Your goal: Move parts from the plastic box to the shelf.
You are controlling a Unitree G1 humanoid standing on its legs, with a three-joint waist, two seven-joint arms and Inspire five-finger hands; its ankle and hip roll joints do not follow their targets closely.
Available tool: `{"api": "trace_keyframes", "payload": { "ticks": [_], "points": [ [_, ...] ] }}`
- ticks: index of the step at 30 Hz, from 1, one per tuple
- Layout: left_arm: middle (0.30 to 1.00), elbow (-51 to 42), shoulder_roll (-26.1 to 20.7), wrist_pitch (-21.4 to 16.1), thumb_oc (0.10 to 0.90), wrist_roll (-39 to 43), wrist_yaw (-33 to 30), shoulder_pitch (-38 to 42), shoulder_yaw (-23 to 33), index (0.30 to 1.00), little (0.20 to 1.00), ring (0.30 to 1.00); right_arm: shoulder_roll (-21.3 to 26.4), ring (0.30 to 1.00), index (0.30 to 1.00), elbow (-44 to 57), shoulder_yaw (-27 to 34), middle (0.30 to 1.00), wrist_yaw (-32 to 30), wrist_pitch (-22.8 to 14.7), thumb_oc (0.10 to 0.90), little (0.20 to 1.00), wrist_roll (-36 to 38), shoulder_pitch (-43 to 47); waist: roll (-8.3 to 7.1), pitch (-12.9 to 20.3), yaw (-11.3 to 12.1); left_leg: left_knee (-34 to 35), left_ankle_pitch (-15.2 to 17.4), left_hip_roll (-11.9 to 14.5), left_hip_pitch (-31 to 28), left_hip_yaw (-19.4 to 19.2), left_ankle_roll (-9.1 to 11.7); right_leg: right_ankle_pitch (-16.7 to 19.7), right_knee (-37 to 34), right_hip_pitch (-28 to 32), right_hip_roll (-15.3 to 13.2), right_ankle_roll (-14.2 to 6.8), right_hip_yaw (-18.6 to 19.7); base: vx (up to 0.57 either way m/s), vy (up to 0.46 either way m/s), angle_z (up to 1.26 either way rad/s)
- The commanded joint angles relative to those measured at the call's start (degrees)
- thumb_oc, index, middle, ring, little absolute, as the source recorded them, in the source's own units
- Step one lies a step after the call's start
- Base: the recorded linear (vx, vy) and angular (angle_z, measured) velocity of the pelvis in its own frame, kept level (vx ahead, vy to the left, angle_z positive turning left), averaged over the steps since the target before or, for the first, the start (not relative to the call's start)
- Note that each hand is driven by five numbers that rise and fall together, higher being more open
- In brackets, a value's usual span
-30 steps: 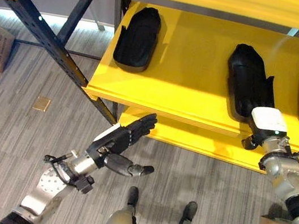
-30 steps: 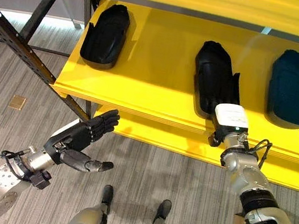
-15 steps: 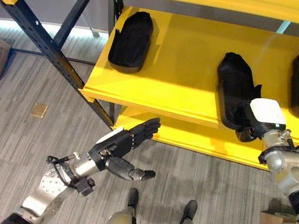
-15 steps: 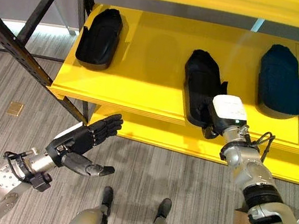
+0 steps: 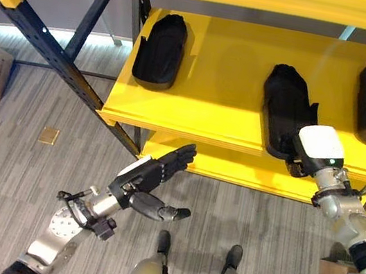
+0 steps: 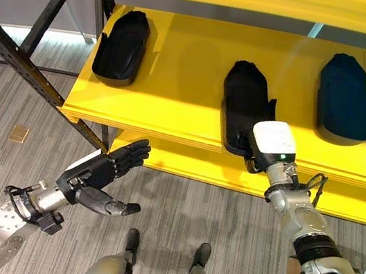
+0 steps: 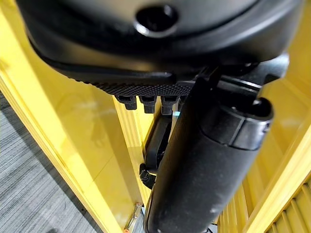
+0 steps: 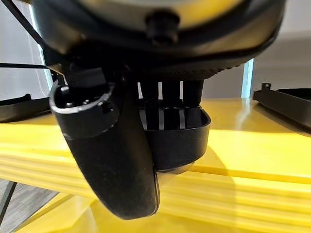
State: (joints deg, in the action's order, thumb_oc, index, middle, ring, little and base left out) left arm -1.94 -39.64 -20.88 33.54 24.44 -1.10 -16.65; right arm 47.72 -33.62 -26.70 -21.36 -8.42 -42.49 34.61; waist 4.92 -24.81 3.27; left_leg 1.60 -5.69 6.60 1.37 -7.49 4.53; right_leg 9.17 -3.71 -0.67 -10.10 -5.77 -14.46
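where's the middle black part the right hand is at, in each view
Left eye view: middle black part at centre right on the yellow shelf, right hand at its near end.
Right eye view: part just right of centre.
Left wrist view: cannot tell whether it shows.
Right wrist view: part's near end at centre, past the fingers, overhanging the shelf edge.
Shared landmark: the yellow shelf.

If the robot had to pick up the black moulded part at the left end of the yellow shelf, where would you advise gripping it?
I would grip the black moulded part at its near end, coming from the open front of the yellow shelf. It lies flat and lengthwise toward the front edge, well apart from the neighbouring black part, so that end looks easiest to reach. The left robot hand, open below the shelf, is nearest.
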Motion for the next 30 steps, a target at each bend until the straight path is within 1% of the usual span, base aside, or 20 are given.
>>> {"api": "trace_keyframes", "payload": {
  "ticks": [1, 5, 7, 8, 11, 13, 14, 15, 17, 19, 20, 21, 22, 24, 25, 26, 27, 28, 30],
  "points": [
    [1.0, -6.9, -0.2, -6.1, 0.9, 3.2, 0.6, 0.4, -0.3, 1.0, 1.0, 1.0, 2.1, 0.3, 0.3, 3.9, -1.4, 0.3, -3.4, -2.1, 0.4, 0.3, -1.6, 4.9, -1.37, 4.2, 1.2, -7.6, 8.7, -1.7, 1.9, 2.3, -2.3, -12.5, 12.0, -1.9, -1.5, 0.0, 4.6, 0.04, 0.108, 0.01],
    [1.0, -7.6, 0.2, -5.7, 0.9, 2.4, 0.3, -0.6, -0.4, 1.0, 1.0, 1.0, 2.0, 0.3, 0.3, 6.4, -0.3, 0.3, -4.4, -2.5, 0.4, 0.3, -3.7, 4.2, -2.08, 5.7, 1.2, -8.8, 10.2, -2.4, 0.8, 1.5, -2.9, -11.9, 11.3, -0.6, -2.4, -0.7, 4.9, 0.06, 0.136, 0.03],
    [1.0, -7.7, 0.4, -5.3, 0.9, 1.8, 0.2, -1.6, -0.1, 1.0, 1.0, 1.0, 1.8, 0.3, 0.3, 7.8, 0.6, 0.3, -4.2, -2.6, 0.4, 0.3, -3.4, 3.7, -2.73, 6.9, 1.3, -9.7, 11.4, -3.1, 0.1, 0.8, -3.5, -11.4, 10.7, 0.5, -3.1, -1.3, 5.0, 0.09, 0.19, 0.05],
    [1.0, -7.7, 0.3, -5.2, 0.9, 1.9, 0.2, -1.7, -0.1, 1.0, 1.0, 1.0, 1.8, 0.3, 0.3, 7.9, 0.7, 0.3, -4.1, -2.6, 0.4, 0.3, -3.3, 3.6, -2.8, 7.0, 1.3, -9.8, 11.5, -3.2, 0.0, 0.7, -3.6, -11.4, 10.7, 0.6, -3.2, -1.4, 5.0, 0.08, 0.248, 0.05],
    [1.0, -6.9, -0.1, -6.3, 0.9, 0.9, 1.1, -3.3, 0.6, 1.0, 1.0, 1.0, 1.1, 0.3, 0.3, 7.9, 1.7, 0.3, -3.2, -1.4, 0.4, 0.3, -3.4, 2.3, -3.57, 8.9, 1.7, -10.4, 12.7, -4.3, -1.0, 0.1, -4.7, -11.1, 10.9, 1.8, -4.0, -2.2, 4.6, 0.05, 0.233, 0.03],
    [1.0, -6.6, -0.4, -6.6, 0.9, 2.2, 1.6, -3.6, 0.7, 1.0, 1.0, 1.0, 1.0, 0.3, 0.3, 7.5, 1.9, 0.3, -3.4, -1.3, 0.4, 0.3, -3.2, 1.6, -3.92, 9.6, 1.9, -10.4, 13.0, -4.9, -1.5, 0.0, -5.3, -11.0, 11.3, 2.2, -4.4, -2.6, 4.3, 0.05, 0.176, 0.04],
    [1.0, -6.7, -0.5, -6.3, 0.9, 3.5, 2.4, -3.7, 0.8, 1.0, 1.0, 1.0, 0.8, 0.3, 0.3, 7.4, 2.1, 0.3, -3.5, -1.0, 0.4, 0.3, -3.2, 0.7, -4.21, 10.1, 2.2, -10.2, 13.2, -5.2, -2.0, -0.1, -5.8, -11.2, 12.2, 2.5, -4.8, -2.8, 3.8, 0.07, 0.199, 0.05],
    [1.0, -7.1, -0.4, -6.1, 0.9, 2.9, 3.2, -3.9, 1.1, 1.0, 1.0, 1.0, 0.0, 0.3, 0.3, 7.4, 2.5, 0.3, -3.3, -0.3, 0.4, 0.3, -3.1, -0.2, -4.37, 10.4, 2.7, -10.2, 13.4, -5.3, -2.8, -0.5, -6.5, -11.7, 15.2, 2.5, -5.4, -2.6, 2.3, 0.08, 0.165, 0.07],
    [1.0, -6.8, -0.3, -6.4, 0.9, 2.4, 3.4, -4.2, 1.2, 1.0, 1.0, 1.0, -0.2, 0.3, 0.3, 7.1, 2.3, 0.3, -3.3, -0.3, 0.4, 0.3, -2.8, -0.6, -4.78, 10.5, 3.3, -9.9, 13.3, -5.3, -3.9, -1.0, -6.9, -11.9, 18.1, 2.3, -5.7, -2.1, 0.5, 0.08, 0.081, 0.05],
    [1.0, -6.2, -0.2, -7.3, 0.9, 2.6, 3.9, -4.4, 1.0, 1.0, 1.0, 1.0, -0.2, 0.3, 0.3, 6.2, 1.0, 0.3, -3.6, 0.1, 0.4, 0.3, -2.0, 0.0, -5.48, 10.5, 3.5, -9.5, 13.4, -5.5, -4.7, -1.4, -6.9, -10.9, 15.9, 2.7, -4.4, -2.3, 0.1, 0.07, -0.025, -0.13],
    [1.0, -6.0, -0.2, -7.7, 0.9, 2.4, 4.1, -4.3, 0.8, 1.0, 1.0, 1.0, -0.2, 0.3, 0.3, 6.1, 0.5, 0.3, -3.6, 0.5, 0.4, 0.3, -1.7, 0.3, -5.83, 10.6, 3.4, -9.5, 13.6, -5.8, -4.9, -1.3, -6.9, -10.3, 14.4, 2.6, -3.9, -2.5, 0.5, 0.06, -0.083, -0.23],
    [1.0, -5.7, -0.1, -8.2, 0.9, 2.1, 4.3, -4.0, 0.7, 1.0, 1.0, 1.0, -0.2, 0.3, 0.3, 5.9, -0.2, 0.3, -3.5, 1.2, 0.4, 0.3, -1.0, 1.0, -6.23, 10.7, 3.2, -9.2, 14.0, -6.1, -5.2, -1.3, -6.9, -8.8, 11.7, 2.3, -3.2, -2.9, 1.1, 0.06, -0.083, -0.24],
    [1.0, -5.6, -0.1, -8.3, 0.9, 2.1, 4.4, -3.9, 0.6, 1.0, 1.0, 1.0, -0.2, 0.3, 0.3, 5.8, -0.4, 0.3, -3.5, 1.4, 0.4, 0.3, -0.8, 1.2, -6.39, 10.8, 3.1, -9.1, 14.2, -6.2, -5.3, -1.3, -6.8, -8.3, 11.0, 2.1, -3.0, -3.1, 1.3, 0.07, -0.122, -0.17],
    [1.0, -4.5, -0.1, -8.7, 0.9, 2.6, 4.6, -2.2, -0.2, 1.0, 1.0, 1.0, -1.1, 0.3, 0.3, 4.6, -1.5, 0.3, -2.7, 2.0, 0.4, 0.3, -0.4, 3.6, -7.05, 10.9, 2.5, -8.8, 15.1, -6.4, -6.1, -1.5, -6.6, -4.4, 7.3, -0.9, -2.6, -4.6, 2.8, 0.06, -0.141, -0.03],
    [1.0, -4.5, 0.0, -8.7, 0.9, 2.6, 4.7, -2.2, -0.2, 1.0, 1.0, 1.0, -1.1, 0.3, 0.3, 4.5, -1.6, 0.3, -2.7, 2.0, 0.4, 0.3, -0.4, 3.8, -6.98, 10.9, 2.5, -8.8, 15.1, -6.3, -6.1, -1.6, -6.5, -4.3, 7.2, -0.8, -2.6, -4.6, 2.8, 0.09, -0.146, 0.02],
    [1.0, -3.7, 0.3, -9.1, 0.9, 2.2, 4.2, -0.9, -1.1, 1.0, 1.0, 1.0, -1.7, 0.3, 0.3, 3.2, -2.4, 0.3, -2.1, 2.2, 0.4, 0.3, -0.3, 5.2, -7.2, 10.8, 1.9, -8.6, 15.7, -6.2, -6.9, -1.4, -6.5, -1.9, 6.3, -3.3, -2.6, -5.4, 4.3, 0.14, -0.166, 0.1],
    [1.0, -2.9, 0.7, -9.2, 0.9, 2.8, 4.1, -0.2, -1.6, 1.0, 1.0, 1.0, -1.8, 0.3, 0.3, 2.1, -2.8, 0.3, -1.5, 1.4, 0.4, 0.3, -0.5, 6.0, -7.43, 10.9, 1.3, -8.0, 15.9, -6.0, -7.6, -1.2, -6.4, -1.2, 5.3, -3.9, -1.9, -5.5, 5.6, 0.23, -0.266, 0.21],
    [1.0, -2.1, 1.1, -10.2, 0.9, 2.3, 3.9, 0.2, -1.9, 1.0, 1.0, 1.0, -1.1, 0.3, 0.3, 1.6, -2.8, 0.3, -1.2, 0.1, 0.4, 0.3, -0.1, 5.8, -7.66, 11.8, 0.8, -7.4, 15.5, -5.6, -7.8, -0.7, -6.2, -1.3, 4.3, -3.6, -1.2, -5.2, 6.5, 0.29, -0.325, 0.3],
    [1.0, -2.2, 1.5, -9.8, 0.9, 3.3, 3.5, 0.7, -2.2, 1.0, 1.0, 1.0, -0.6, 0.3, 0.3, 2.7, -2.7, 0.3, 0.5, -0.4, 0.4, 0.3, -0.3, 5.4, -7.86, 13.0, 0.3, -6.8, 14.7, -4.1, -8.0, -1.3, -5.2, -3.5, 5.1, -2.6, -0.6, -3.9, 5.8, 0.28, -0.29, 0.54]
  ]
}}
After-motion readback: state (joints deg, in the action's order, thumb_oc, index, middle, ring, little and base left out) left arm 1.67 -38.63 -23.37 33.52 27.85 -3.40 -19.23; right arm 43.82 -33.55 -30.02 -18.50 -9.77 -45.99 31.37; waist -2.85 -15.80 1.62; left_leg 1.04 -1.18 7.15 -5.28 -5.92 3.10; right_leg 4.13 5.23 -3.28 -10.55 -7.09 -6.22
